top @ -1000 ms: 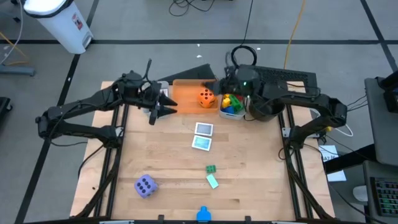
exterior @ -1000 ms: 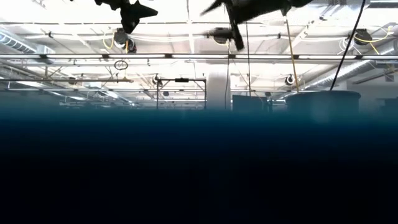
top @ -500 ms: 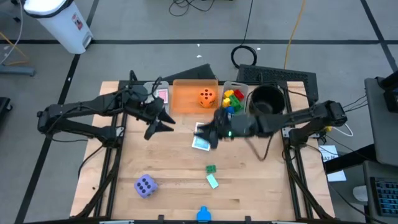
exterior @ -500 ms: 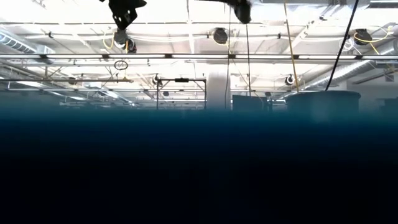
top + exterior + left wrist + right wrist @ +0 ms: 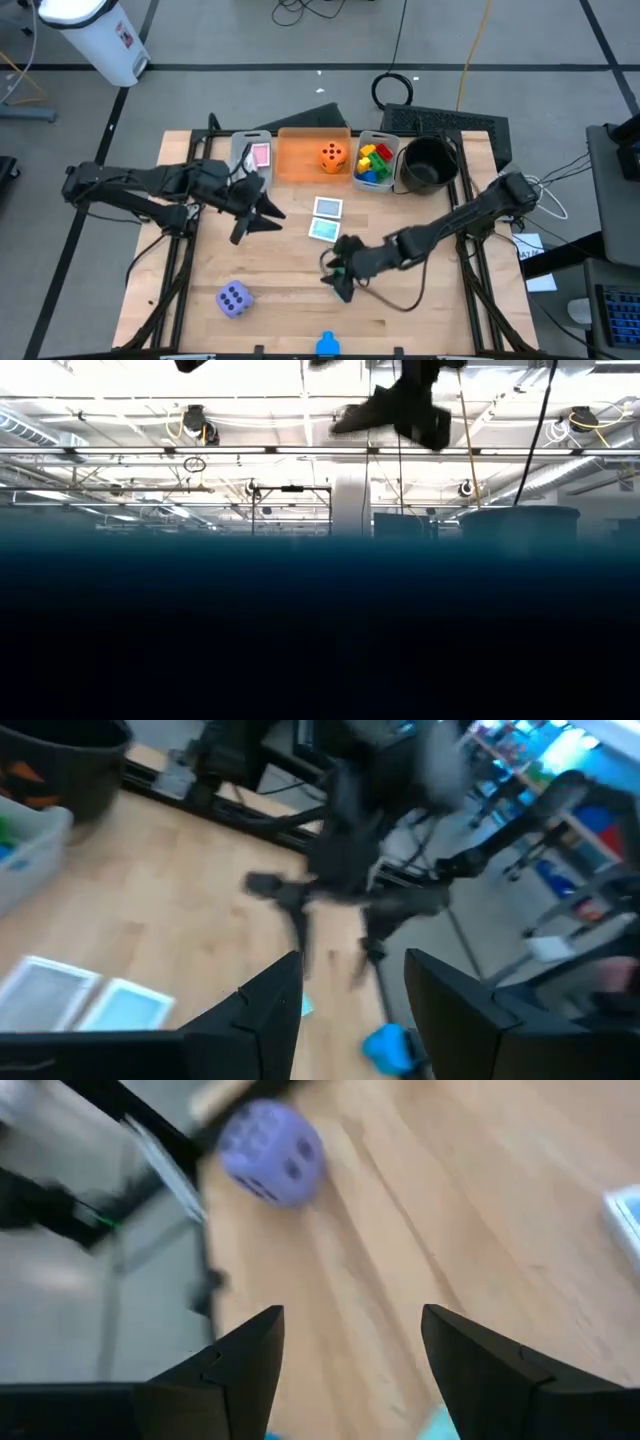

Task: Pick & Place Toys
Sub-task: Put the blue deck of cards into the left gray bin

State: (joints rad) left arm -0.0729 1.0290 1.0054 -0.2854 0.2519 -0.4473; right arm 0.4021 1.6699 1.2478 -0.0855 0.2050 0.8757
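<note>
My right gripper [image 5: 338, 277] is open, well above the near middle of the table; the purple die [image 5: 272, 1152] lies ahead of it. A pale teal piece [image 5: 440, 1425] shows between its fingers. The purple die [image 5: 233, 298] rests on the table at the near left. My left gripper [image 5: 256, 210] is open and empty, left of two picture cards [image 5: 325, 218] that lie flat on the table. The orange die [image 5: 333, 155] sits in the orange bin [image 5: 300, 160]. Coloured bricks [image 5: 374, 164] fill a grey bin. A pink card [image 5: 260, 157] lies in another grey bin.
The black bowl [image 5: 428, 165] stands at the far right, next to the bins along the far edge. A blue object [image 5: 327, 345] sits at the near edge. Bare wood lies between the cards and the purple die. My right arm [image 5: 340, 880] stretches across the table's middle.
My right gripper has swung from the brick bin at the far edge toward the near edge, past the two cards, and gone down over the spot where a green brick and a teal piece lay. My left gripper has drifted from the far bins toward the near edge.
</note>
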